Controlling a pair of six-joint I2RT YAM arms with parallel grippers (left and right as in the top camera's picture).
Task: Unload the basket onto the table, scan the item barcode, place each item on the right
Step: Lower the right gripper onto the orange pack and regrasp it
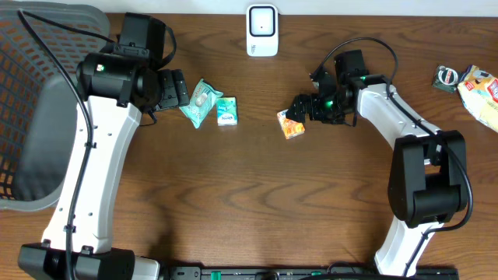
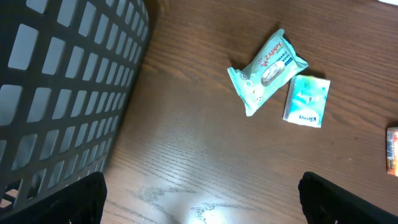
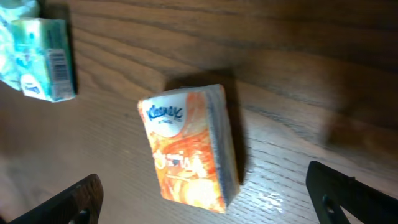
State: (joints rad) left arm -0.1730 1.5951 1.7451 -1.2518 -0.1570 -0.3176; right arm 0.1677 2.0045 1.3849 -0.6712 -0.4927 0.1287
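Note:
An orange Kleenex tissue pack [image 1: 291, 124] lies flat on the wooden table, free of any grip. My right gripper [image 1: 302, 107] hovers just over it, open. In the right wrist view the pack [image 3: 189, 149] lies between the wide-spread fingers of the gripper [image 3: 211, 202], touching neither. My left gripper [image 1: 177, 89] is open and holds nothing; its wrist view shows bare wood between the jaws of the gripper [image 2: 202, 199]. A white scanner [image 1: 262, 29] stands at the table's back edge.
A teal wipes pack [image 1: 200, 103] and a green tissue pack [image 1: 226, 111] lie side by side left of the orange one. A dark mesh basket [image 1: 39, 101] fills the left side. Snack packets [image 1: 482, 89] lie at the far right.

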